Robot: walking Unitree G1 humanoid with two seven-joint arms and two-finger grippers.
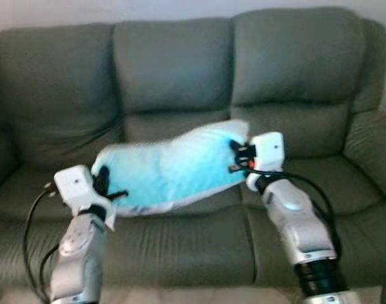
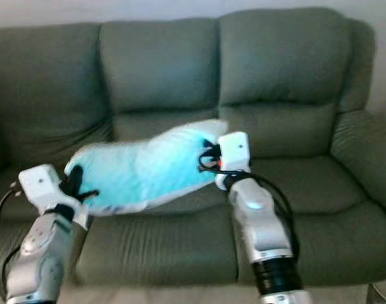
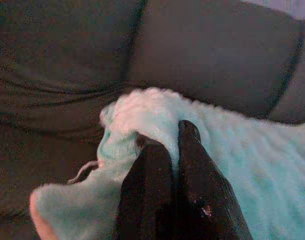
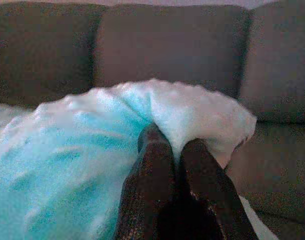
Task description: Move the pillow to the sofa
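Note:
A fuzzy light-blue pillow [image 1: 171, 166] hangs stretched between my two grippers, just above the middle seat of the grey-green sofa [image 1: 180, 76]. My left gripper [image 1: 103, 180] is shut on the pillow's left end; its black fingers [image 3: 192, 150] pinch the fabric [image 3: 142, 112] in the left wrist view. On the other end my right gripper [image 1: 238, 155] is shut on the upper right corner, where its fingers [image 4: 152, 145] squeeze a fold of the pillow [image 4: 92, 150]. That right end sits higher than the left.
The sofa has three seat cushions and three back cushions, with a padded armrest [image 1: 373, 145] at the right. Its front edge [image 1: 180, 247] lies just ahead of my arms. A strip of pale floor [image 1: 199, 294] runs below it.

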